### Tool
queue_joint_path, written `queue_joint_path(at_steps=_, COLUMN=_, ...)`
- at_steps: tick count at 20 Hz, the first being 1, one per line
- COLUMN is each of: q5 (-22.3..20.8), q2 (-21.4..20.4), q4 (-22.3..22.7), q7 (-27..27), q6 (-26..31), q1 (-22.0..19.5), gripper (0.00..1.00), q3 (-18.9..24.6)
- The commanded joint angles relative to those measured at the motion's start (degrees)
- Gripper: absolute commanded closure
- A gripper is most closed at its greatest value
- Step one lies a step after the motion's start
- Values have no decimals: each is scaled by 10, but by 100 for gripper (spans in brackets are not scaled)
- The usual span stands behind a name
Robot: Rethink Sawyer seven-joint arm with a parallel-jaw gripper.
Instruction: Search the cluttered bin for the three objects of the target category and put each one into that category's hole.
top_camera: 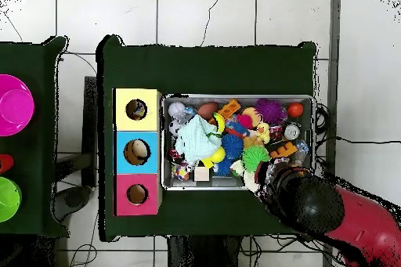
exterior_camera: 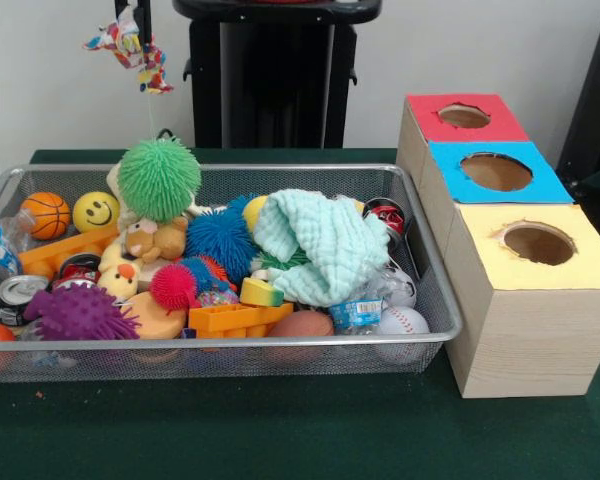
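Note:
The wire mesh bin (exterior_camera: 280, 342) stands on the green table, full of toys; it also shows in the overhead view (top_camera: 235, 98). My gripper (exterior_camera: 138, 22) is at the top edge, high above the bin's left end. It is shut on the small white cloth with multicoloured dots (exterior_camera: 130, 48), which hangs in the air. The mint-green waffle cloth (exterior_camera: 315, 245) lies crumpled on top of the pile, right of centre (top_camera: 196, 142). The cream cloth is hidden. The yellow-topped box's hole (exterior_camera: 538, 243) is right of the bin (top_camera: 136, 110). In the overhead view the arm (top_camera: 317, 205) covers the gripper.
Blue-topped hole (exterior_camera: 495, 172) and red-topped hole (exterior_camera: 464, 116) sit behind the yellow one. The bin holds a green spiky ball (exterior_camera: 159, 178), a purple spiky ball (exterior_camera: 78, 312), a basketball (exterior_camera: 46, 213), a baseball (exterior_camera: 404, 320), plush animals and cans. The pedestal (exterior_camera: 275, 70) stands behind.

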Motion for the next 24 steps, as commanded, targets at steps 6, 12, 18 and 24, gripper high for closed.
queue_joint_path(at_steps=6, q5=-31, q2=13, q4=-41, q7=-47, q6=144, q1=-5, gripper=100, q3=24)
queue_joint_path(at_steps=12, q5=-29, q2=6, q4=-16, q7=-40, q6=106, q1=-13, gripper=100, q3=27)
queue_joint_path(at_steps=18, q5=-28, q2=7, q4=-14, q7=-40, q6=103, q1=-13, gripper=0, q3=30)
queue_joint_path(at_steps=24, q5=-32, q2=9, q4=-14, q7=-37, q6=100, q1=-13, gripper=100, q3=28)
